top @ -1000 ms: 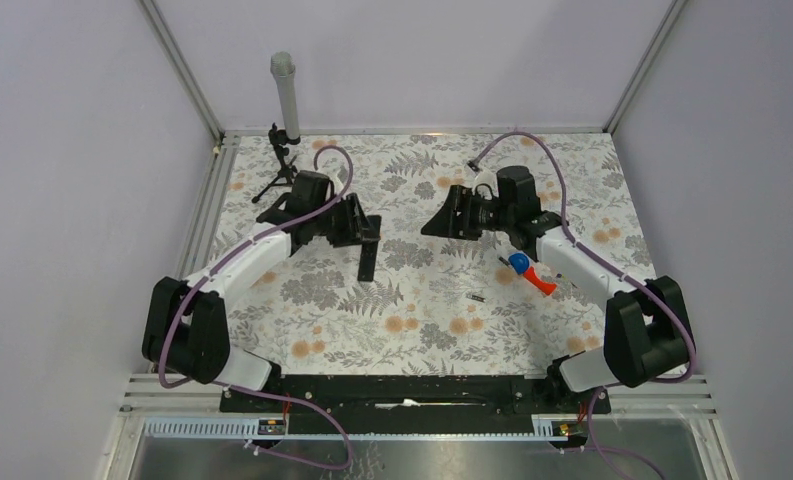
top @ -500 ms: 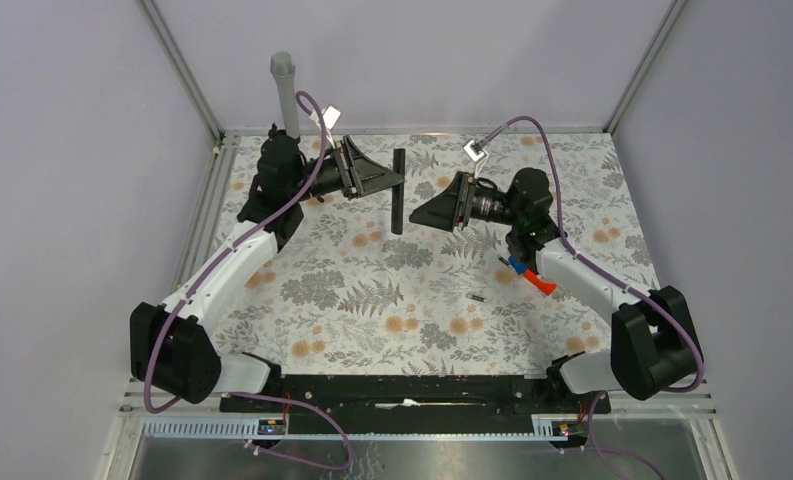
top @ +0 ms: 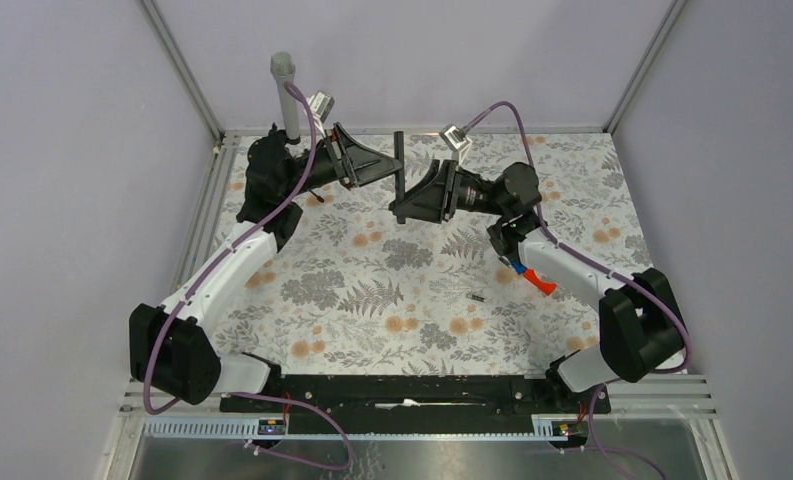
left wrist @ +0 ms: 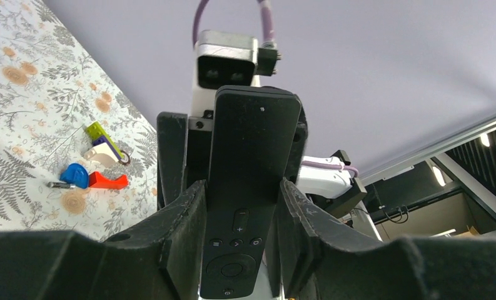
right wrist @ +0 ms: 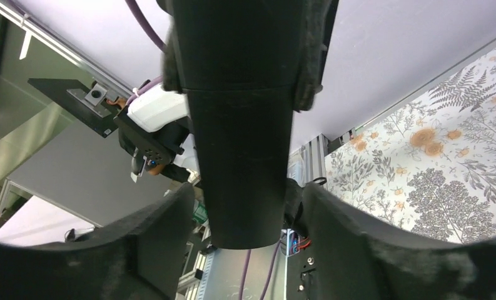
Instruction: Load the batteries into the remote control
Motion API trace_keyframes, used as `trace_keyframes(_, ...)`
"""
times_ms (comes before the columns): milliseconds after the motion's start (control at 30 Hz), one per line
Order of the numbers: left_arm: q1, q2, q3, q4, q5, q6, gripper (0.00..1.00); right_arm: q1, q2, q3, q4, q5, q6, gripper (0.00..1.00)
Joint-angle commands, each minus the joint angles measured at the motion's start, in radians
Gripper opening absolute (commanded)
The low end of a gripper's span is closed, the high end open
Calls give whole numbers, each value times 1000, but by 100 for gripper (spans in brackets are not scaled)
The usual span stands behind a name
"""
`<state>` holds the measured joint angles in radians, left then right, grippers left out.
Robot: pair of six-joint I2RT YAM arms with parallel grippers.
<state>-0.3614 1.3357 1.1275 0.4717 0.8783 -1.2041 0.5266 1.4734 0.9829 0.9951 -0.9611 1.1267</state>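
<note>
The left claw (left wrist: 240,190) is clenched on the remote control (top: 399,175), holding it upright in the air over the far side of the surface (top: 372,330), with the button face turned toward its own wrist camera. The right claw (right wrist: 245,203) comes in from the right with its jaws spread to either side of the plain back. A sliver of background shows between one finger and the plastic, so it looks released rather than gripping.

The step in hand is probably opening the back. A faint seam crosses the shell just below the left claw's pads, and the part past the seam lies between the right fingers. To do this well, the left claw should hold firm and not shift. The right claw should close squarely on the long edges past the seam and pull straight along the remote's length. A twist or an off-centre pinch could lever the bar out of the left grasp.

The only container here is the remote's battery bay. From the back it reads as closed, and nothing inside can be seen. One battery (top: 477,296) lies loose on the surface, well below and nearer than the remote. It is near the red-and-blue toy pieces (top: 534,275) but apart from them.
</note>
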Motion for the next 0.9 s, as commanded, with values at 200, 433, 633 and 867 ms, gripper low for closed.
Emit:
trace_keyframes(200, 4, -92, 7, -74, -70, 86, 56, 25, -20, 48, -42, 76, -69, 27)
trace_keyframes(433, 1, -146, 83, -537, -362, 352, 84, 75, -84, 143, -635, 331, -614, 19)
trace_keyframes(633, -7, -136, 122, -666, -481, 439, 85, 127, -94, 191, -833, 523, -833, 21)
trace_keyframes(867, -41, -127, 119, -646, -469, 507, 83, 166, -79, 216, -875, 659, -784, 23)
